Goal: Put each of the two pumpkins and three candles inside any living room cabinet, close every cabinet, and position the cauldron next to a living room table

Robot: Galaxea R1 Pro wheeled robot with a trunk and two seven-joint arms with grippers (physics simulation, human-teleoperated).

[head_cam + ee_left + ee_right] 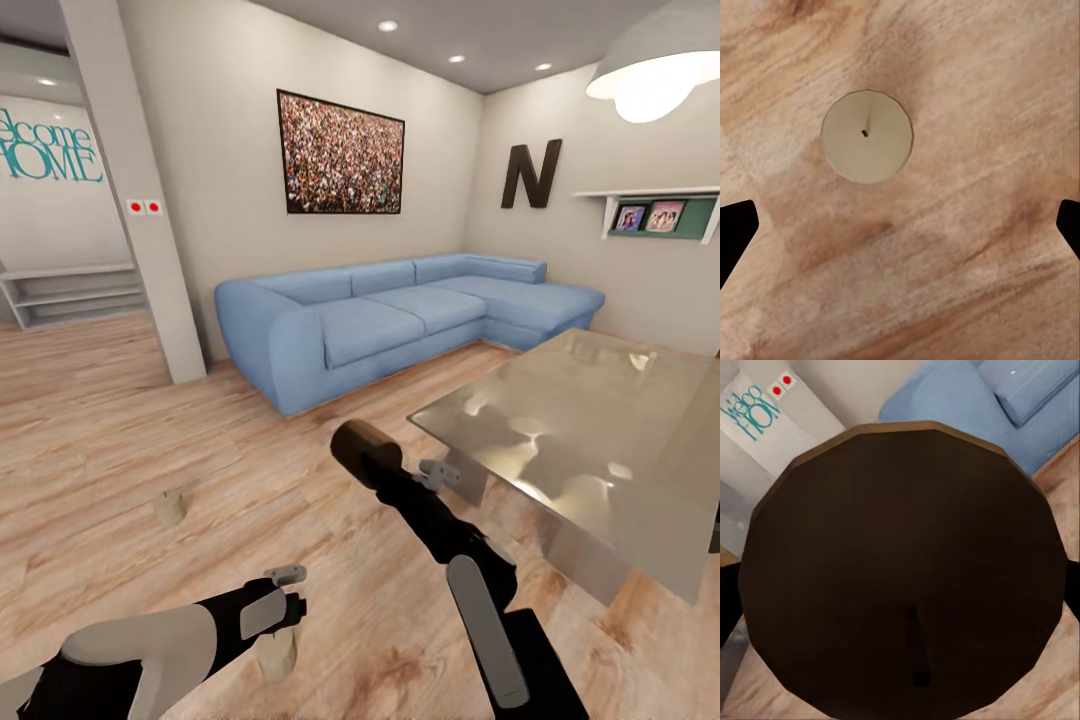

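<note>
Fingers of the left gripper (900, 232) are spread; centre them on the candle (867, 136), offset toward the upper left of the wrist view, then descend.

A blue sofa (400, 320) sits against the wall beneath a framed picture (340, 153) and a black letter N (531, 174).

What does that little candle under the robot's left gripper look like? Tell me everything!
The candle is a short, stubby tan cylinder with a flat round top and a tiny dark wick in the middle. It looks waxy and plain. It stands upright on the wooden floor, alone, and nothing seems to touch it but the floor. The left gripper hangs right above it with its dark fingertips spread wide, well clear of the candle.
</note>
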